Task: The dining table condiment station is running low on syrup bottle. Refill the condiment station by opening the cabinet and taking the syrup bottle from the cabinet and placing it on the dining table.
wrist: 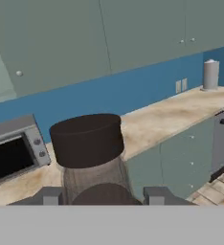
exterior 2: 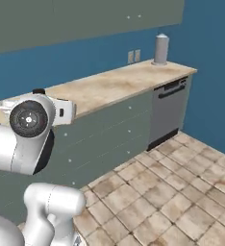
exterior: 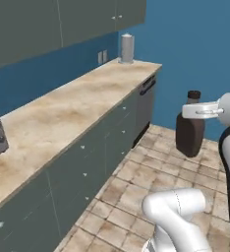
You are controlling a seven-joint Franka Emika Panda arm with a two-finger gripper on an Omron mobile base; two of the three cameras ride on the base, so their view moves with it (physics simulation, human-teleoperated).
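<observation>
My gripper (exterior: 193, 111) is shut on the syrup bottle (exterior: 189, 133), a dark brown bottle held by its neck and hanging upright in the air above the tiled floor, to the right of the counter. In the hand view the bottle's dark cap (wrist: 87, 139) rises close in front of the camera, and the gripper (wrist: 104, 197) has a finger on each side of the bottle. The hand (exterior 2: 62, 111) also shows in the right base view. The grey-green wall cabinet (wrist: 61, 43) with a small pale knob (wrist: 19, 73) hangs above the counter. The dining table is out of view.
A long marble counter (exterior: 63, 113) with grey-green drawers runs along the blue wall. On it stand a toaster oven (wrist: 13, 148) and a grey cylinder (exterior: 127, 48) at the far end. A dishwasher (exterior 2: 169, 110) closes the counter's end. Tiled floor (exterior 2: 181, 192) lies open.
</observation>
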